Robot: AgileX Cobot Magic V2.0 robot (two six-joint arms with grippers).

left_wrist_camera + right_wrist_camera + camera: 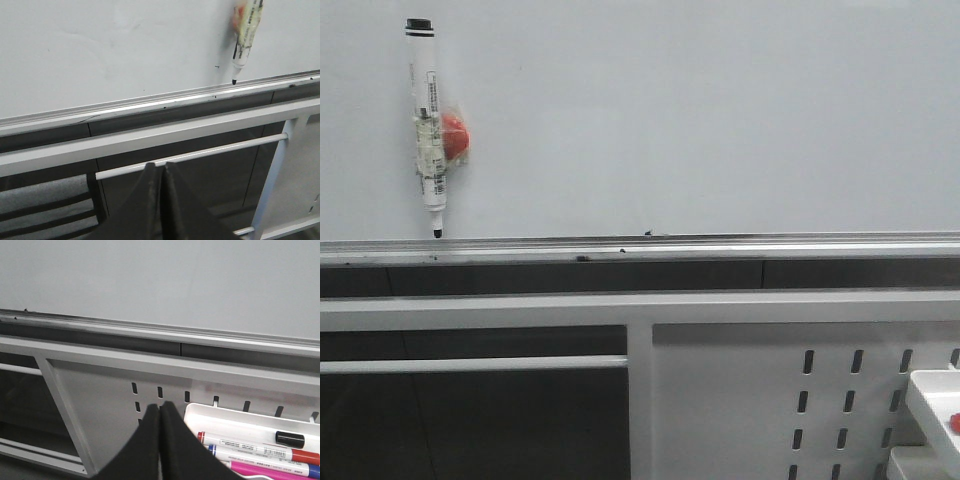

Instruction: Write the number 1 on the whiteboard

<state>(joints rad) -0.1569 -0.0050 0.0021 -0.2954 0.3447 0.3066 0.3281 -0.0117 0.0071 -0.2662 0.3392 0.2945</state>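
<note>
On the board: the whiteboard (700, 110) filled the upper part of the front view, its silver rail (720, 246) along the lower edge.
Number 1: no long stroke showed on the board in any view; only tiny dark specks sat just above the rail.
Marker: a white marker (428, 130) hung nearly upright at the board's left side, black cap end up, uncovered black tip down, just above the rail; whether the tip touched the rail could not be told.
Red piece: a small red-orange piece (456, 136) was taped against the marker's right side, touching the board.
Left gripper: the left gripper (160, 172) had its two black fingers pressed together, holding nothing, below the rail and well apart from the marker (246, 35).
Right gripper: the right gripper (160, 412) had its fingers closed together as well, holding nothing, in front of the slotted panel (115, 390).
Tray: a white tray (240, 419) just beside the right gripper held red, blue and pink markers lying side by side, with a loose black cap (290, 439).
</note>
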